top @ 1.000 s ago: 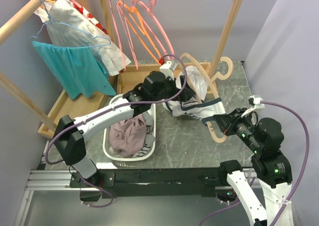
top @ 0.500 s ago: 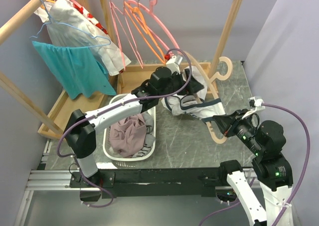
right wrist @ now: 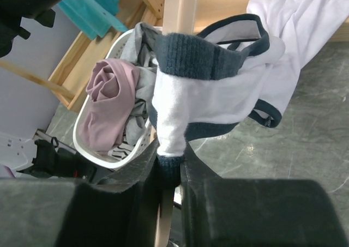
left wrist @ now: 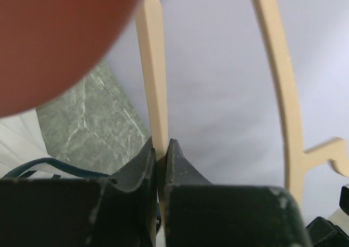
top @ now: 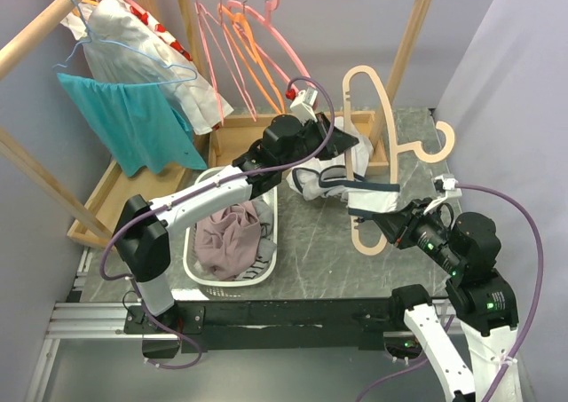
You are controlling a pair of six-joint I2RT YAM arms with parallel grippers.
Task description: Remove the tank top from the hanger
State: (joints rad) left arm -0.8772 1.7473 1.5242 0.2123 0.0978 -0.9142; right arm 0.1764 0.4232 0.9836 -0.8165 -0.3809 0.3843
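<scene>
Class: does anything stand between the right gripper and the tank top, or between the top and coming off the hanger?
Nothing separates them: the right gripper already pinches the tank top. The hanger runs through its navy-edged strap, so the top is not yet free.

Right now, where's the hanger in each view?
Top: hanger right of centre, over the table.
Left wrist: two pale bars; left claw pinches the centre one.
Right wrist: vertical bar at centre, wrapped in the tank top.
Shared landmark: the marble table.
</scene>
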